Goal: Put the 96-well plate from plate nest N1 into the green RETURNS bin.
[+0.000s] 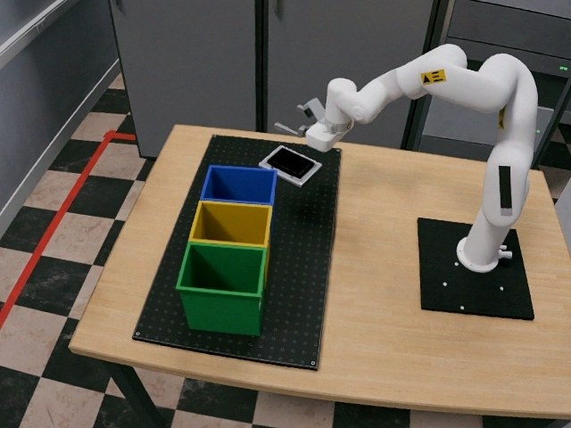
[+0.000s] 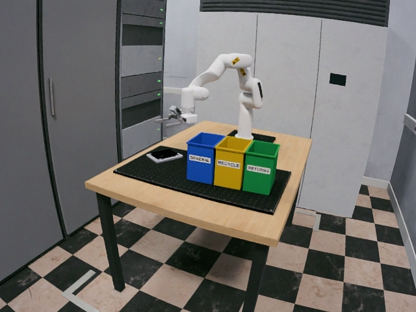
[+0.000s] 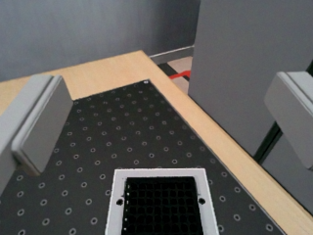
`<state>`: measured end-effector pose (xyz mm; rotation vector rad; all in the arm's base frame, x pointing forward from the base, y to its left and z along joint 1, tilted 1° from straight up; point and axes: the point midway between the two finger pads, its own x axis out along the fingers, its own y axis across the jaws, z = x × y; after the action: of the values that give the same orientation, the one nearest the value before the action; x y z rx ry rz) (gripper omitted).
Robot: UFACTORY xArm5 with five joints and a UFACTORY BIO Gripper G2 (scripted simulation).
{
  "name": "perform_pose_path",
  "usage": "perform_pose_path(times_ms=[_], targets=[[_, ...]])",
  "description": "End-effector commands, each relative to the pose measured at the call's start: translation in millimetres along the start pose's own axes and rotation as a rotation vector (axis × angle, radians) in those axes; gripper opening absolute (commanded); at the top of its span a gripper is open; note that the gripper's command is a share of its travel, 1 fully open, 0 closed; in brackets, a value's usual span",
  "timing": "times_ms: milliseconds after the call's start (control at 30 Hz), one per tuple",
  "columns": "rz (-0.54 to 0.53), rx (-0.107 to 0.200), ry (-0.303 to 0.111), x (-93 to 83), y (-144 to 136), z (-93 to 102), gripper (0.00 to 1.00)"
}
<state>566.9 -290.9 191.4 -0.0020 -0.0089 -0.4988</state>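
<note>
The black 96-well plate (image 1: pixel 291 161) (image 2: pixel 164 153) (image 3: pixel 163 208) lies flat in the light grey nest (image 1: pixel 279 171) (image 2: pixel 159 160) (image 3: pixel 158 172) at the back of the black board. My gripper (image 1: pixel 289 116) (image 2: pixel 162 123) (image 3: pixel 168 119) is open and empty, raised well above the board near the nest. Its fingers stand wide apart and point outward, with the plate low in the wrist view between them. The green bin (image 1: pixel 223 310) (image 2: pixel 259 182), labelled RETURNS, stands upright at the end of the row away from the nest. Its visible inside shows nothing.
The yellow RECYCLE bin (image 1: pixel 237 223) (image 2: pixel 228 177) and blue GENERAL bin (image 1: pixel 239 184) (image 2: pixel 200 173) stand upright, close beside each other. Blue is nearest the nest, yellow is next to green. Tall grey cabinets (image 1: pixel 184 69) (image 2: pixel 80 101) (image 3: pixel 240 73) stand behind the table's back edge.
</note>
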Motion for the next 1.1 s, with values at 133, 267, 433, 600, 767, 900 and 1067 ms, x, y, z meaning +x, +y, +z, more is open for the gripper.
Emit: perform_pose_path(times_ms=[133, 267, 433, 600, 767, 900, 1067], targets=[[0.000, 0.007, -0.005, 1.2, 0, -10.4, 0.37], [0.000, 0.007, -0.005, 1.2, 0, -17.0, 0.37], [0.000, 0.007, -0.005, 1.2, 0, -22.1, 0.37], [0.000, 0.007, -0.005, 1.2, 0, -30.4, 0.37], [0.000, 0.007, -0.005, 1.2, 0, -38.8, 0.37], [0.000, 0.007, -0.005, 1.2, 0, -45.4, 0.37], [0.000, 0.007, -0.005, 1.3, 0, -50.5, 0.37]])
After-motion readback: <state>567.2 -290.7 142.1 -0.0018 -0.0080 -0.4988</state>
